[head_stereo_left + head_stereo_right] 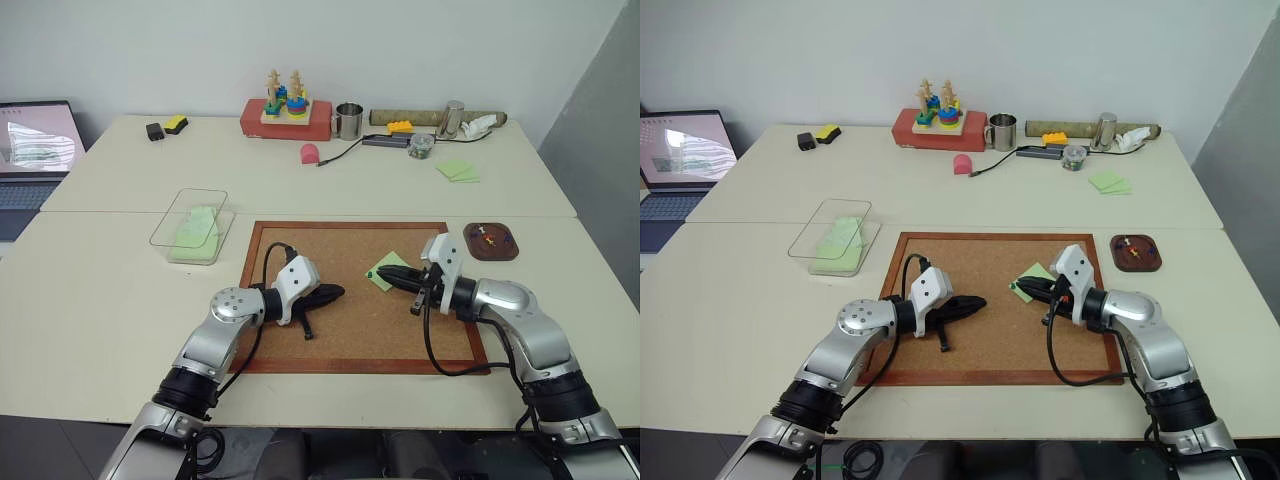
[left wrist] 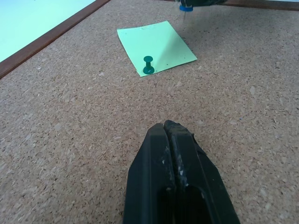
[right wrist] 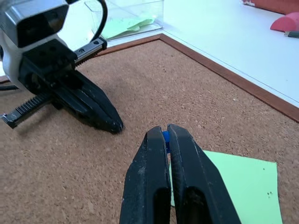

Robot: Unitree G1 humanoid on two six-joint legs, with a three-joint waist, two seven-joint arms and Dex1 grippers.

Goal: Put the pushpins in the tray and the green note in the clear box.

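The cream table [image 1: 100,290] is carrying everything, with the cork board [image 1: 355,330] lying flat near its front edge in a reddish-brown frame. Both arms are reaching in over the board.

The clear box [image 1: 192,225] is sitting on the table just beyond the board's far left corner, with light green paper lying inside it. The tray [image 1: 491,241] is sitting on the table just off the board's far right corner, holding a few small pushpins, among them a yellow and a red one.

The left gripper [image 1: 332,293] is hovering over the middle of the board, pointing toward the right, its two black fingers pressed together with nothing between them.

The right gripper [image 3: 166,133] is hanging just over the near edge of the green note [image 1: 386,270], pointing toward the left gripper. Its fingers are pinching a blue pushpin [image 3: 165,136] at their tips; in the left wrist view the blue head is showing with its metal point hanging clear above the board, beyond the note.

The green note is lying flat on the board, right of centre, turned like a diamond, with tiny holes showing near one corner in the right wrist view. A dark green pushpin [image 2: 148,65] is standing stuck through the corner of the note nearest the left gripper.
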